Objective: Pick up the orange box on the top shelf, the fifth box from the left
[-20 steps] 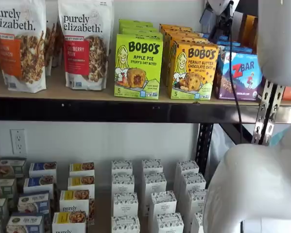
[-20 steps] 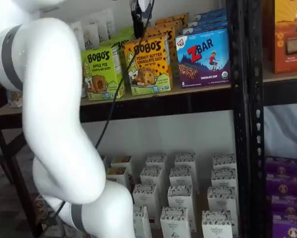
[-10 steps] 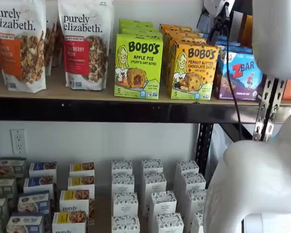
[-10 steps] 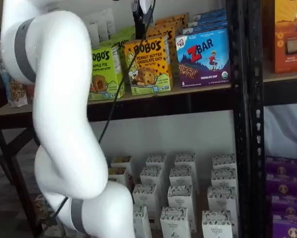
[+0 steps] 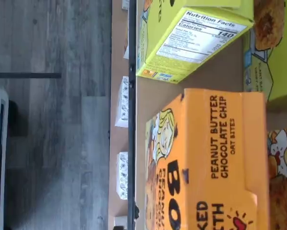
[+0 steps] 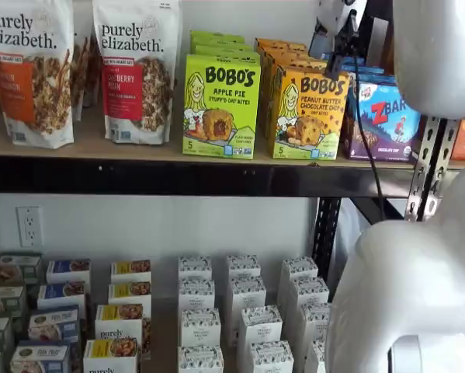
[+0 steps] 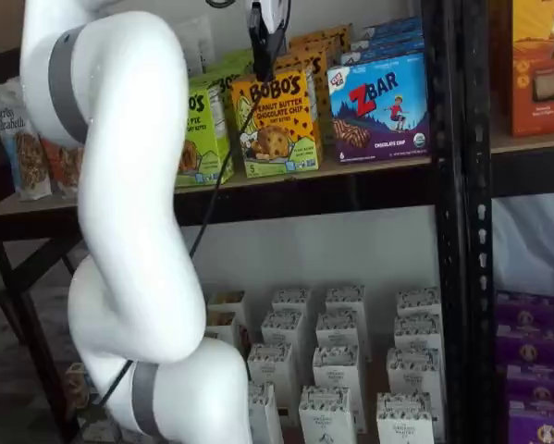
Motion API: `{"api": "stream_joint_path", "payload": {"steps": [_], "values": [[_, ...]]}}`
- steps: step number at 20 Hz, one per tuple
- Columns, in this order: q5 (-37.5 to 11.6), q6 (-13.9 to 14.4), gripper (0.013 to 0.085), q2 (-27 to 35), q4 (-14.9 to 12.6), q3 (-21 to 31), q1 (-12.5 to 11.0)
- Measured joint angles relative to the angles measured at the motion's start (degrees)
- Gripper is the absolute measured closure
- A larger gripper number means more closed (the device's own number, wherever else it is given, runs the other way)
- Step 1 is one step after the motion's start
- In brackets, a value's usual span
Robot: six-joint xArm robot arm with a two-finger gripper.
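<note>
Approach stage: gripper above the target, nothing grasped yet.

The orange-yellow Bobo's Peanut Butter Chocolate Chip carton (image 6: pixel 309 113) stands upright at the front edge of the tan wooden top shelf with the black metal rail (image 6: pixel 139 151), between the lime-green Bobo's Apple Pie box (image 6: pixel 220 106) and the blue ZBar box (image 7: pixel 380 107). In a shelf view the white-bodied gripper with black fingers (image 7: pixel 264 39) hangs just above the carton's top edge, apparently not touching it; the jaws read as one dark mass, so I cannot tell whether they are open or closed. The wrist view looks down on the carton's top panel. Left to do: descend, close, lift. Against half a second ago, the carton has not moved; the white arm has swung further across, covering more of the lime-green box.
</note>
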Motion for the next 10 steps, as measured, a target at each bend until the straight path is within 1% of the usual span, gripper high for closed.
{"api": "stream_joint_path", "payload": {"steps": [4,10], "values": [[0.85,0.73,0.013,1.55,-0.8,-1.03,1.0],[3.61,1.54,0.013,3.82,-0.76,-3.06,1.76]]}}
